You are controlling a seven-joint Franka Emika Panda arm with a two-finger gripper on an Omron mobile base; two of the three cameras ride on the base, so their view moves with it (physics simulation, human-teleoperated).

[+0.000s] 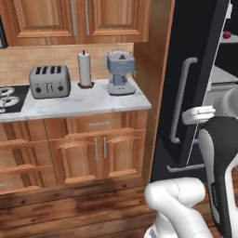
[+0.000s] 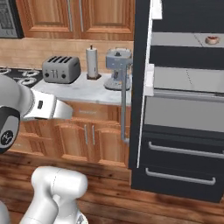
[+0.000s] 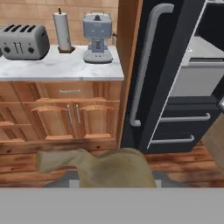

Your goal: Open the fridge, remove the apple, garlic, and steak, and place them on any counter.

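The black fridge [image 2: 183, 131] stands with its left door [image 1: 200, 69] swung open and its shelves showing. On an upper shelf lies the steak [image 2: 212, 40], red with a pale rim. A small red thing [image 1: 227, 35] sits high inside; I cannot tell whether it is the apple or the steak. The tan garlic [image 3: 109, 168] looms large at the bottom of the hand view, right where my fingertips rise, and it hides them; the gripper is shut on it. My white hand [image 1: 199, 114] hangs in front of the open door, away from the marble counter [image 1: 83, 104].
On the counter stand a grey toaster [image 1: 49, 81], a paper-towel roll [image 1: 84, 69] and a blue-grey coffee machine [image 1: 121, 73]. A stove [image 1: 9, 98] lies at its left end. Wooden cabinets sit below and above. The fridge's two lower drawers [image 2: 181, 151] are shut.
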